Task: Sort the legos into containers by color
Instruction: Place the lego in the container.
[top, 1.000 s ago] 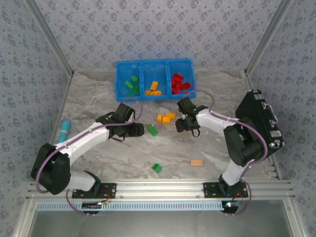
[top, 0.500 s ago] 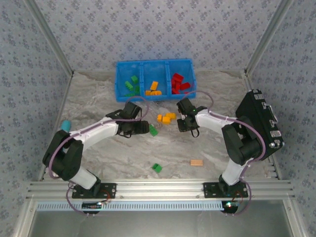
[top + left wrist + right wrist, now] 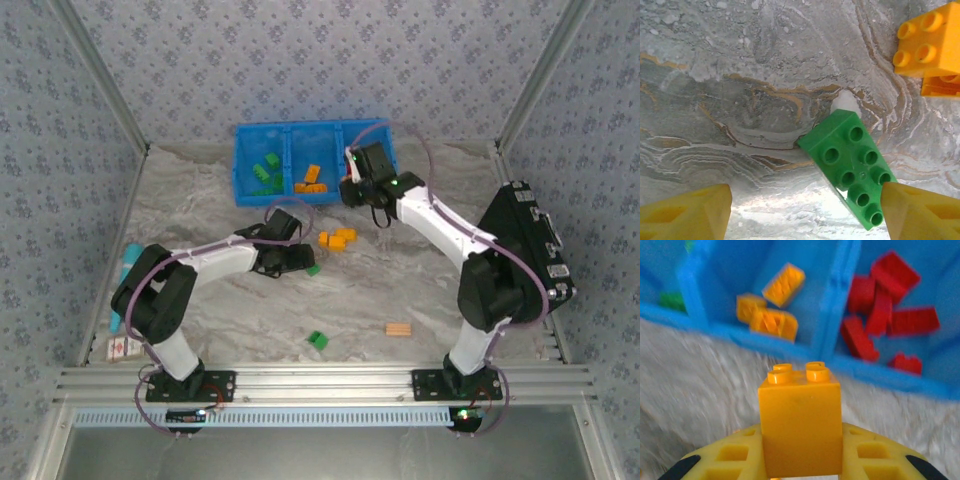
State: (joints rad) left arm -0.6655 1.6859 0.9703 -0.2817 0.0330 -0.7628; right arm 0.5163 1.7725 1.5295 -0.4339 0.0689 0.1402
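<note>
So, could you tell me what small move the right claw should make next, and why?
Probably ease it forward and slightly left over the middle compartment, then open. The right claw is shut on an orange brick, just short of the blue bin's front wall; some other orange bricks lie in that compartment, red ones to its right.

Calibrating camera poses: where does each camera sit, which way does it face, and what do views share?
Top: above and behind the bases, looking down on the table, bin, left arm and right arm.
Left wrist: on the left arm, facing down at a green brick; its yellow fingertips show.
Right wrist: on the right arm, facing the bin; the right end effector grips an orange brick.
Shared: top and left wrist, the green brick; top and right wrist, the bin.
</note>
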